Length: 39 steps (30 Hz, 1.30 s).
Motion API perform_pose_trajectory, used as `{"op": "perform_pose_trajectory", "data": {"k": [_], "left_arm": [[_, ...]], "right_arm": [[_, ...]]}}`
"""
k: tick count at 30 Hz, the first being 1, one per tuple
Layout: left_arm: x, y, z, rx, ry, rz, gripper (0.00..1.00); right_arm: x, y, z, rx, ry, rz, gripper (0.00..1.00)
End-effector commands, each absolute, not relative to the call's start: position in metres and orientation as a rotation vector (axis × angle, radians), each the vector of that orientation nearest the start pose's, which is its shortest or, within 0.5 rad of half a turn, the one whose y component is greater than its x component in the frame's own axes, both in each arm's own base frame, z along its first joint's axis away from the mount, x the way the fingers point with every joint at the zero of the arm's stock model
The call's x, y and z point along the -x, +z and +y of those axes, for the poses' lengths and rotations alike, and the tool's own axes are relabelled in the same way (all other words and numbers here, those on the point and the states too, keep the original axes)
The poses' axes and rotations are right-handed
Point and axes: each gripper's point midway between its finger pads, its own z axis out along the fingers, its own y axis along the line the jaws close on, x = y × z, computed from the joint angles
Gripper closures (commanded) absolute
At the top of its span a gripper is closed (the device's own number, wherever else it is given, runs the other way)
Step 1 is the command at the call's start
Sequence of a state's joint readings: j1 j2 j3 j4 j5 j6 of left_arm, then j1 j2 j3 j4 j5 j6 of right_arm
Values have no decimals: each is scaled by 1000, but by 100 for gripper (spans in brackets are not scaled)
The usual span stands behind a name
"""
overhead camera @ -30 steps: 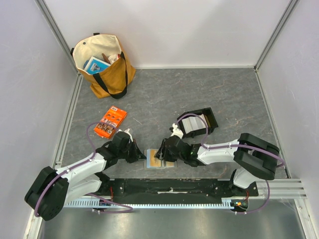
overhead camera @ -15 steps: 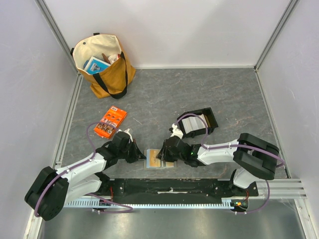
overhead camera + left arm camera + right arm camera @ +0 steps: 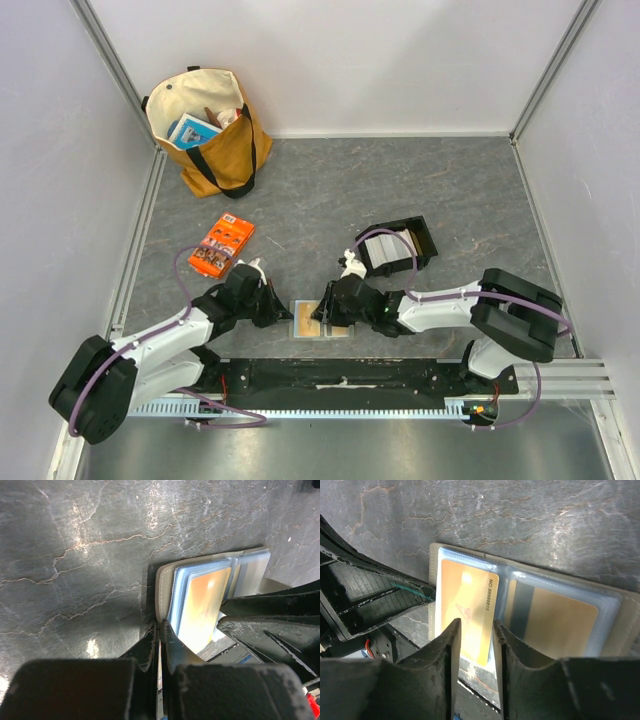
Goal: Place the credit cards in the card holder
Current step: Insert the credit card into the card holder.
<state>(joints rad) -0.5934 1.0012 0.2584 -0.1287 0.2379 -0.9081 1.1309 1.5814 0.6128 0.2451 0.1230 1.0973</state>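
Observation:
The card holder (image 3: 306, 322) lies open on the grey table near the front edge, between my two grippers. My left gripper (image 3: 160, 626) is shut on the edge of its olive-grey left cover (image 3: 163, 587). Clear sleeves show inside. A tan credit card (image 3: 466, 607) sits fully in the left sleeve. Another tan card (image 3: 555, 620) fills the right sleeve. My right gripper (image 3: 474, 630) stands open, its fingertips (image 3: 453, 630) over the left card's right side, clamping nothing. More pale credit cards (image 3: 393, 243) lie in the black tray (image 3: 426, 243).
An orange printed packet (image 3: 221, 246) lies left of centre. A tan tote bag (image 3: 205, 130) with items in it stands at the back left. The metal rail (image 3: 400, 378) and the arm bases run along the near edge, close in front of the holder.
My right gripper's jaws have narrowed a little over the card. The left arm and the card holder have not visibly moved.

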Motion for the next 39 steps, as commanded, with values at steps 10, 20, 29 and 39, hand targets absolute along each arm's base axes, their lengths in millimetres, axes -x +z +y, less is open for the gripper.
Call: {"op": "perform_pose_trajectory", "data": {"k": [10,20,29,39], "left_arm": [[-159,50,-200,284,-1009,2500,98],[-158,57,-201,305,-1047,2476,98],[-161,57,-202,299,-1029,2482,98],[-161,56,-201,287,-1018,2490,98]], "right_arm": [[-170,80,340,141,623,2371,50],[-179,101,341,130,403,2287,41],[-251,156,254,11,274,2181,31],[-307,133,177,-18,132,2289,24]]}}
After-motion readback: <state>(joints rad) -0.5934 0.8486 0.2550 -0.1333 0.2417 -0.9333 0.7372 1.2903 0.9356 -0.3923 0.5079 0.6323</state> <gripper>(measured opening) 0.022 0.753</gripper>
